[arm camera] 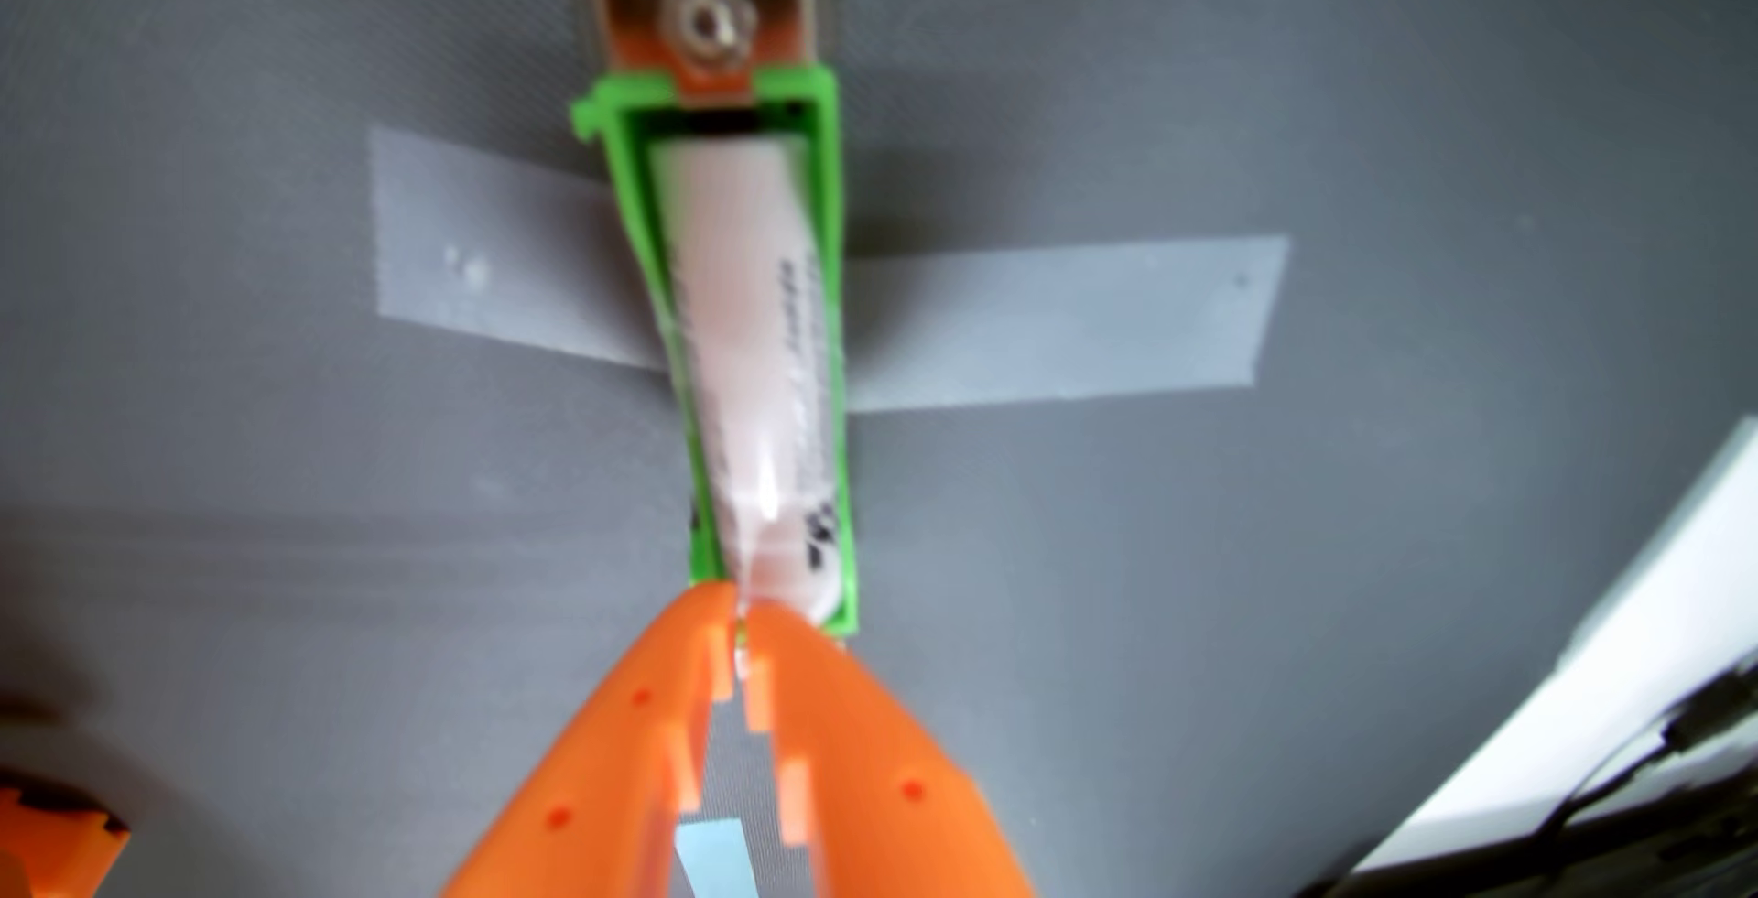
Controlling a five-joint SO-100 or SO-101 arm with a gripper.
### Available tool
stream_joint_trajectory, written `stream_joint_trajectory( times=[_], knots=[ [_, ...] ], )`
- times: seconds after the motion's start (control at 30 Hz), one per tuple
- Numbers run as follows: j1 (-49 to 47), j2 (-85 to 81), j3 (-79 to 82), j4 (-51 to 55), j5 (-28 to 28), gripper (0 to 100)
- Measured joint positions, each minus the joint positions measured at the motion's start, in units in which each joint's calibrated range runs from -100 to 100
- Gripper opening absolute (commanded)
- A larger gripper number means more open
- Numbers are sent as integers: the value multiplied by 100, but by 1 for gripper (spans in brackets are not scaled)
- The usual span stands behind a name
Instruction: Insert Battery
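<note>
A pale pink battery (752, 356) with dark print lies lengthwise inside a bright green holder (826, 195) in the wrist view. The holder is taped to the grey mat, and a metal contact with a screw (706, 22) sits at its far end. My orange gripper (742, 608) comes up from the bottom edge, its tips closed together and pressing at the battery's near end. Nothing is held between the fingers (656, 717). The near end of the holder is hidden behind the fingertips.
Grey tape strips (1065, 318) run left and right from the holder across the grey mat (285, 527). A white surface with black cables (1617, 717) occupies the lower right corner. An orange part (48, 822) shows at the lower left.
</note>
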Motion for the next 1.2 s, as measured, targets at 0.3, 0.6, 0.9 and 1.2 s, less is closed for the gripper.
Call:
stream_joint_trajectory(
  times=[0.3, 0.6, 0.9, 1.2],
  knots=[
    [-33, -100, 217, -243, 15, 2],
    [-877, -691, -488, 862, 15, 2],
    [238, -1714, 316, 996, 87, 2],
    [459, -2795, 651, 1054, 271, 2]
  ],
)
